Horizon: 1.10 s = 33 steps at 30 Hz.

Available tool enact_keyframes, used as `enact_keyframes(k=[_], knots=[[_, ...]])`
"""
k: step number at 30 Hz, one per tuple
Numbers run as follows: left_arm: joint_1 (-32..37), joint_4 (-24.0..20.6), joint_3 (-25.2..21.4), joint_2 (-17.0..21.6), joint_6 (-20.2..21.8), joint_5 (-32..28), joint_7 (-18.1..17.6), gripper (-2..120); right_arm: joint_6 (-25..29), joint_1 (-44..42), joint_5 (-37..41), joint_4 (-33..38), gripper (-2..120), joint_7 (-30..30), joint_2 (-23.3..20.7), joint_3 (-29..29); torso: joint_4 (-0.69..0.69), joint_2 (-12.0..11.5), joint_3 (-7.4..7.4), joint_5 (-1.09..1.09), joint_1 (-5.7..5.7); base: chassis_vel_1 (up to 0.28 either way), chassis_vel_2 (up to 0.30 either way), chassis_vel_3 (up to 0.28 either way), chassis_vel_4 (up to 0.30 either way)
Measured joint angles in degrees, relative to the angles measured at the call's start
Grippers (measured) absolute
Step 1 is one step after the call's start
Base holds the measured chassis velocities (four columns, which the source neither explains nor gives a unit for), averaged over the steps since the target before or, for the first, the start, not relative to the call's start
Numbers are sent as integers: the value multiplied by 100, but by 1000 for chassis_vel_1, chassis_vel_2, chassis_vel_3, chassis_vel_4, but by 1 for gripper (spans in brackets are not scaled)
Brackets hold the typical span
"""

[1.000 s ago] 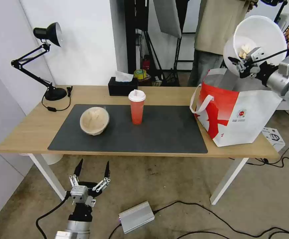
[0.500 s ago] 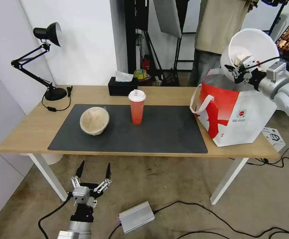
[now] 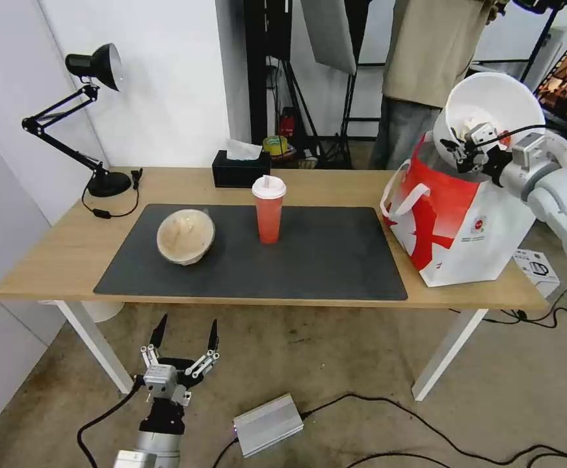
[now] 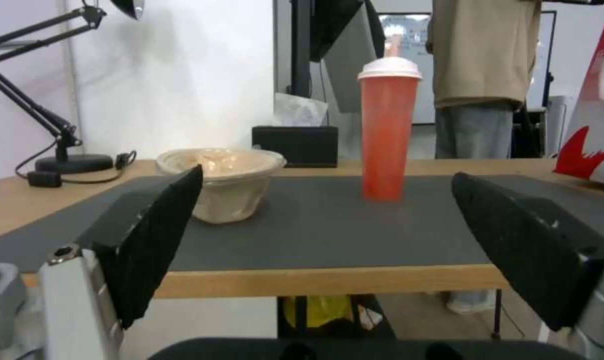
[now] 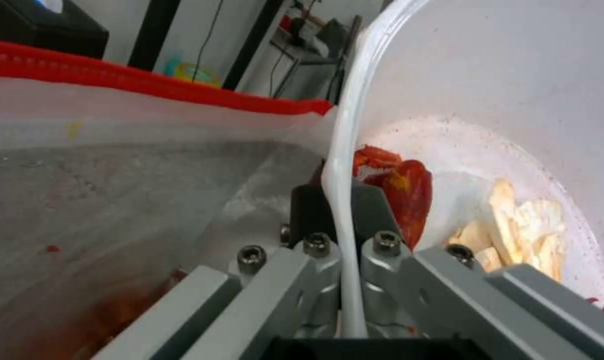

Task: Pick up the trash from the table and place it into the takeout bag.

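White bowl [image 3: 488, 107] with food scraps [image 5: 408, 192]: tilted on edge over takeout bag [image 3: 465, 224] mouth, at the desk [image 3: 56, 250] end. Right gripper [image 3: 469, 144] jaws pinch its rim, presumably so it slides in sideways. Left gripper [image 3: 183, 341] parked low, jaws spread. Red cup [image 3: 268, 209] and beige bowl [image 3: 185, 235] remain on the mat [image 3: 335, 260].

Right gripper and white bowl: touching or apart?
Touching. In the right wrist view, the right gripper has its fingers clamped on the white bowl rim, one each side.
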Motion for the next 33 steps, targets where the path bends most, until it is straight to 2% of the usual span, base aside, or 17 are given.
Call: enact_keyframes(k=[9,23,24,27,29,31,33], knots=[[-20,7,-15,9,-5,-22,3,100,29,0,-81,-123,0,-9,78,3,1,0,0,0,0,0,0,0,0],[-23,23,9,-21,-21,-21,17,100,28,-66,-59,130,0,17,-72,42,0,1,0,0,0,0,0,0,0],[-18,23,7,-20,-25,-21,17,100,24,-72,-53,161,8,23,-82,54,0,1,0,0,0,0,0,0,0],[-16,23,7,-20,-33,-21,19,100,4,-97,-48,219,20,29,-88,109,0,1,0,0,0,0,0,0,0],[-15,22,8,-21,-34,-21,19,100,-1,-106,-48,232,22,31,-89,126,0,1,0,0,0,0,0,0,0],[-16,22,16,-24,-35,-18,21,100,-21,-129,-44,290,34,38,-95,160,0,0,0,0,0,0,0,0,0],[-16,22,17,-24,-35,-18,22,100,-23,-133,-42,304,35,40,-99,165,0,0,0,0,0,0,0,0,0]])
